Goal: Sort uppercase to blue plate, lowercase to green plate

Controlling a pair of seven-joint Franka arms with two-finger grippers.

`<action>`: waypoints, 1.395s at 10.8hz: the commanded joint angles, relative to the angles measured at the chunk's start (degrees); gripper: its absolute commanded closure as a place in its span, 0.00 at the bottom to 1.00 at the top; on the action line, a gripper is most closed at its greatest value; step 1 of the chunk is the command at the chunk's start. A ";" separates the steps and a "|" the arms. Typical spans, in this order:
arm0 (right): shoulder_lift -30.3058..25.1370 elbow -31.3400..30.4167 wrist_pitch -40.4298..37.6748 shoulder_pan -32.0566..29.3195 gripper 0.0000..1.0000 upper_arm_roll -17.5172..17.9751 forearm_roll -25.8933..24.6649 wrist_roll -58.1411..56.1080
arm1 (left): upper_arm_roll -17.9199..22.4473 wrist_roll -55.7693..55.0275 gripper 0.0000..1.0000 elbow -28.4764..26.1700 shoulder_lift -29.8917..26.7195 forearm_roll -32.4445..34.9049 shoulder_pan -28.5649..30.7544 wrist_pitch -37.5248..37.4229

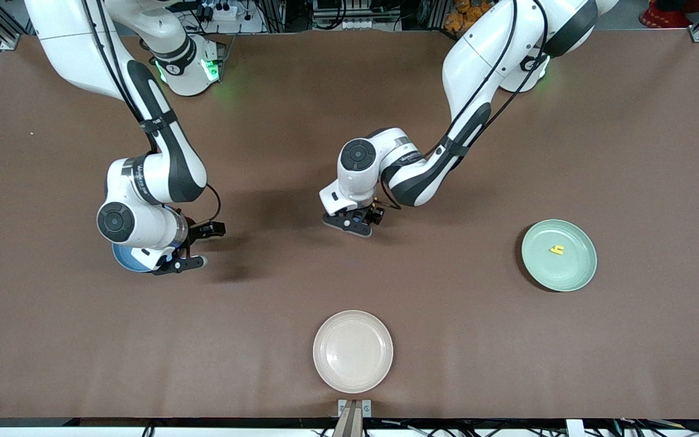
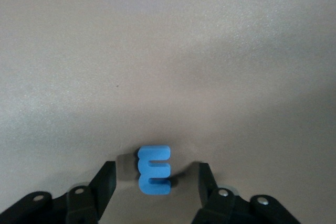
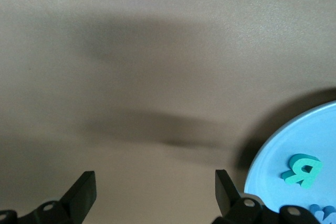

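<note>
— Brown tabletop [image 1: 507, 121] all round, two arms over it. What sits nearest the front camera?

— Cream plate [image 1: 353, 351], with nothing in it that I can see.

— And farther back?

— Green plate [image 1: 568, 280], toward my left arm's end. One small yellow letter [image 1: 557, 249] lies in it, near the middle. It is too small for me to read.

— The blue plate?

— Blue plate [image 1: 122, 261] is toward my right arm's end, about as far back as the green one. My right wrist covers most of it in the front view. The right wrist view shows a teal R [image 3: 303, 170] lying flat in it, and the edge of a blue letter [image 3: 325, 214] beside the R, cut off by the frame.

— Your right tool?

— Right tool [image 3: 155, 178] hangs over bare tabletop just beside that plate's rim, on the side toward the middle. Its jaws are wide and nothing is between them.

— And the left one?

— Left tool [image 2: 156, 167] is low at the middle of the tabletop, farther from the camera than the cream plate. Its fingers [image 2: 106, 179] stand either side of a blue m [image 2: 154, 176].

— Gripped?

— No. The jaws are apart, with a gap showing on each side of the m. It lies flat on the tabletop, well apart from all three plates.
</note>
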 commanded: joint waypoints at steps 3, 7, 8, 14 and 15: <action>-1.44 -0.67 -0.90 -0.24 0.00 0.35 1.15 0.81 | 0.72 -0.30 0.42 0.82 0.18 -0.57 -0.55 0.46; -1.79 -0.06 -2.83 -0.16 0.00 2.02 1.06 4.58 | 0.99 -0.21 0.52 0.73 0.53 -0.66 -0.55 0.46; -1.79 -0.14 -2.84 -0.16 0.00 2.02 1.06 4.68 | 0.99 -0.21 0.56 0.73 0.53 -0.48 -0.64 0.46; -2.06 -0.14 -3.45 -0.16 0.00 3.51 1.07 7.83 | 1.51 1.81 1.00 0.73 0.36 -0.66 -0.73 0.46; -2.23 -0.14 -3.45 -0.16 0.00 4.21 1.06 8.88 | 2.73 1.81 1.00 0.64 -0.95 -0.75 -0.38 0.29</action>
